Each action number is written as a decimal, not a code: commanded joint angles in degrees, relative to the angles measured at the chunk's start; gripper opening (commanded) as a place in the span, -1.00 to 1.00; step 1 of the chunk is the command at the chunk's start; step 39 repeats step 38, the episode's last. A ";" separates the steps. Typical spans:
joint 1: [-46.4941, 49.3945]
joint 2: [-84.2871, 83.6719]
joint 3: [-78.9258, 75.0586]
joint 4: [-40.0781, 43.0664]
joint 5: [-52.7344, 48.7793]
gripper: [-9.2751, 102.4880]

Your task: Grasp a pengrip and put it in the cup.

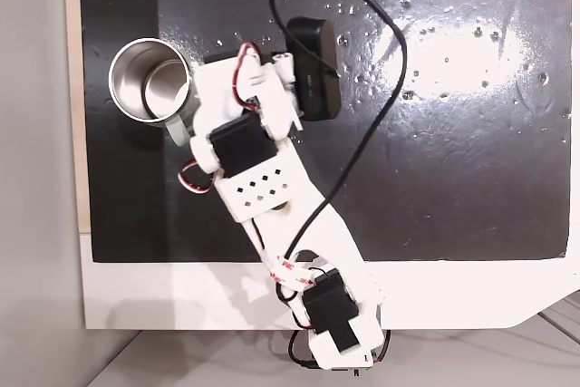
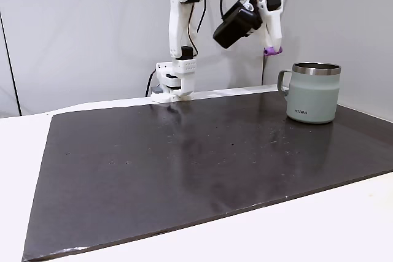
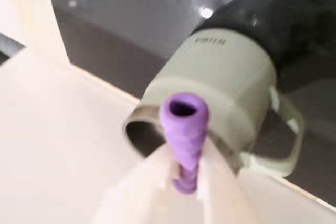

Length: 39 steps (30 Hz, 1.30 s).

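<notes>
in the wrist view the gripper [image 3: 186, 174] is pinching the purple pengrip [image 3: 184, 129] between its white fingers [image 3: 218, 177], hanging at the steel rim of the grey-green cup [image 3: 226, 85], whose handle [image 3: 286, 140] is pointing toward 4 o'clock

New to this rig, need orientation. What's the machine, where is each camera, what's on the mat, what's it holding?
It is a small white robot arm bolted at the edge of a table, ending in a two-finger claw.

One fixed view looks straight down on the dark mat. Another fixed view looks across the mat from table height. The wrist view rides on the arm, behind the claw.

On the mat stands one cup, pale grey-green outside with a steel rim.

The claw is shut on a tiny purple pengrip, held in the air near the cup's rim, not yet dropped in.
</notes>
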 commanded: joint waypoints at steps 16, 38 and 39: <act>-13.62 -15.12 -22.50 -0.70 -0.09 -0.83; -12.57 -14.24 -22.50 0.26 -1.58 -0.36; -12.57 -14.24 -22.50 0.26 -1.58 -0.36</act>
